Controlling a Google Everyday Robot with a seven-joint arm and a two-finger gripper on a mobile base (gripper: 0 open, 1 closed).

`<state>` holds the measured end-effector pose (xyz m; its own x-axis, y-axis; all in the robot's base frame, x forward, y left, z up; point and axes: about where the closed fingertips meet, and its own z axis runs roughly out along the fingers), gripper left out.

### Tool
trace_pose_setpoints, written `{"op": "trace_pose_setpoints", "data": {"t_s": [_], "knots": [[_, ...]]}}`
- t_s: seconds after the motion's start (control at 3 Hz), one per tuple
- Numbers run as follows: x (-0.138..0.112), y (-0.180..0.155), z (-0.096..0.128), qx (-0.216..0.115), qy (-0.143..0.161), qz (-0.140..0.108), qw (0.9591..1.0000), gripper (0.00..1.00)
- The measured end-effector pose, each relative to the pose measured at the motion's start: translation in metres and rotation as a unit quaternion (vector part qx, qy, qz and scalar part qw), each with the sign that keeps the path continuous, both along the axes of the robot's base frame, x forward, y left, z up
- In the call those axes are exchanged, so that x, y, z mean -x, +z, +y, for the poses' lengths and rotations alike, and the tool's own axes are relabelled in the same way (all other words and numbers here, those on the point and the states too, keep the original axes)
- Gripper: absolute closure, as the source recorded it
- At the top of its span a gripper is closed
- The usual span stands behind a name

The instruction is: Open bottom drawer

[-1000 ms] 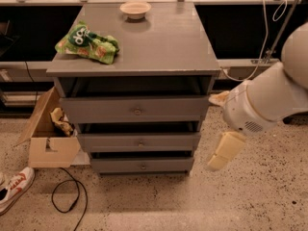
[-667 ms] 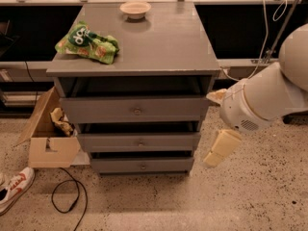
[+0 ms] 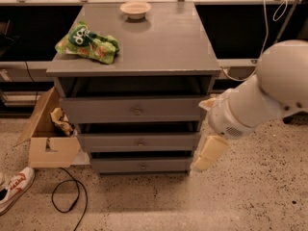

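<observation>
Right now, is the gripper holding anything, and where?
Nothing: the cream gripper hangs beside the narrow grey wooden bottom drawer, clear of its round knob.

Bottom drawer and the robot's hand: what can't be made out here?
- Camera view: inside of the bottom drawer, hidden behind its front panel and the middle drawer above.
- Camera view: whether the gripper, beside the cabinet's lower right corner, touches it; the arm covers its top.
- Camera view: shoe, cut off by the left edge.

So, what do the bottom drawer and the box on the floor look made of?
Bottom drawer: probably painted wood, matte grey, even coat. Box: brown cardboard, raw folded flaps. The gripper, cream and plastic-looking, hangs beside the drawer's right end.
</observation>
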<state>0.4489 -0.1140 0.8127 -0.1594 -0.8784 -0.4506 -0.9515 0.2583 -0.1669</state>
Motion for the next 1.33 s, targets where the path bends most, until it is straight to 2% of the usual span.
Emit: {"op": "trace_pose_setpoints", "data": {"t_s": [0.33, 0.67, 1.0, 1.33], "knots": [[-0.005, -0.071, 0.030, -0.005, 0.006, 0.031, 0.9995, 0.00], [-0.012, -0.149, 0.071, -0.025, 0.017, 0.048, 0.9984, 0.00], [-0.025, -0.208, 0.115, -0.044, 0.024, 0.047, 0.9976, 0.00], [-0.035, -0.208, 0.121, -0.054, 0.019, 0.032, 0.9978, 0.00]]}}
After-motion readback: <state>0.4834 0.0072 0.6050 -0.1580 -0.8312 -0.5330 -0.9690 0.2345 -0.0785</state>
